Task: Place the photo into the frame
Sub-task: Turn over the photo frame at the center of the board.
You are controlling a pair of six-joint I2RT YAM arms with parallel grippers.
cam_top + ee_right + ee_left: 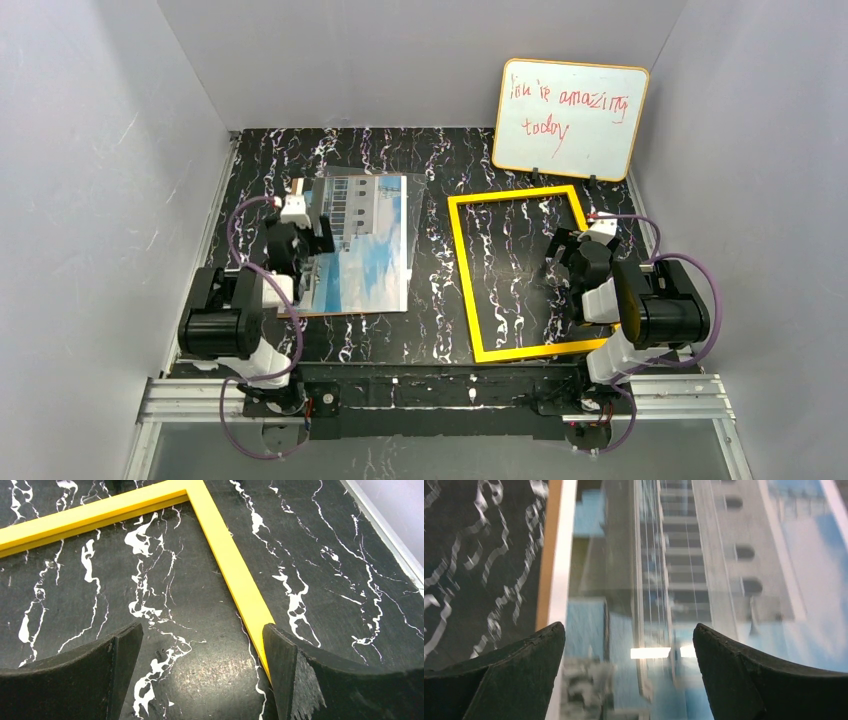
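- Black, white-veined, marble-look tabletop (430, 330), flat.
- Glossy rectangular building photo (375, 240) lies left; left gripper (628, 630) spread wide above it.
- Thin yellow rectangular frame (227, 555) lies right; right gripper (202, 629) wide over its rim.

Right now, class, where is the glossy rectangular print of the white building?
Top view: the print lies on the black table's left half, beneath the open left gripper, left of the thin yellow frame.
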